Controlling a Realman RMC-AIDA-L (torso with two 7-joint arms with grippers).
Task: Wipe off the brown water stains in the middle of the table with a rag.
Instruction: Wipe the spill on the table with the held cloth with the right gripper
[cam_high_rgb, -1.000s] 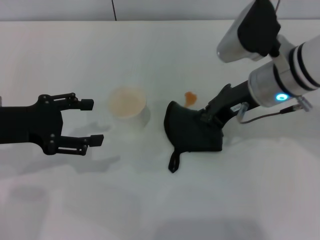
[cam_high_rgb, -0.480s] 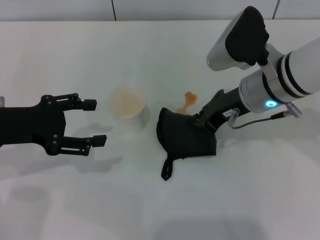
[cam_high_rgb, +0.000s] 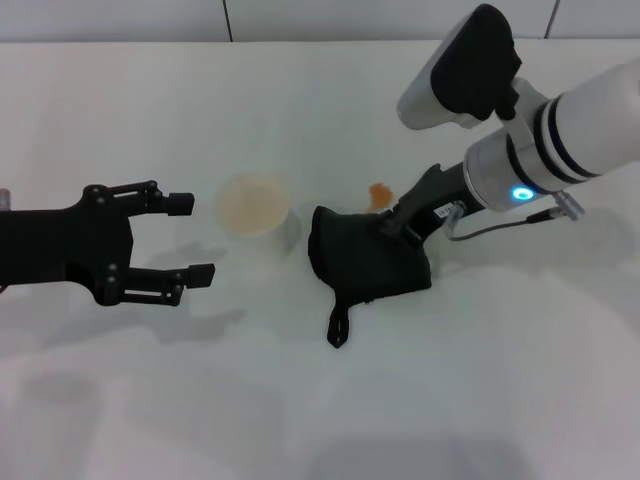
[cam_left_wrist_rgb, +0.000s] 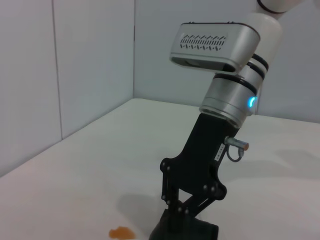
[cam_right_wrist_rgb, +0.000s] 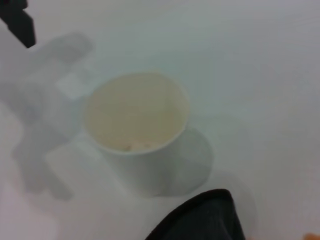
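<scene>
The brown water stains (cam_high_rgb: 379, 192) show as a small orange blob in the middle of the white table (cam_high_rgb: 330, 110), just beyond the far edge of the rag (cam_high_rgb: 365, 258). The rag is a dark bundle lying flat on the table, its strap loop (cam_high_rgb: 339, 326) trailing toward me. My right gripper (cam_high_rgb: 397, 226) is shut on the rag's right side and presses it down. The left wrist view shows that gripper (cam_left_wrist_rgb: 183, 212), the rag (cam_left_wrist_rgb: 185, 233) and the stain (cam_left_wrist_rgb: 121, 232) beside it. My left gripper (cam_high_rgb: 190, 238) hovers open at the left, holding nothing.
A translucent cup (cam_high_rgb: 256, 209) with an orange-tinted inside stands upright between my left gripper and the rag, close to the rag's left edge. The right wrist view shows the cup (cam_right_wrist_rgb: 135, 125) with the rag's edge (cam_right_wrist_rgb: 202, 220) near it.
My right gripper has dragged the rag leftward, closer to the cup. The paler streak seen half a second ago no longer shows. The left gripper has barely moved.
</scene>
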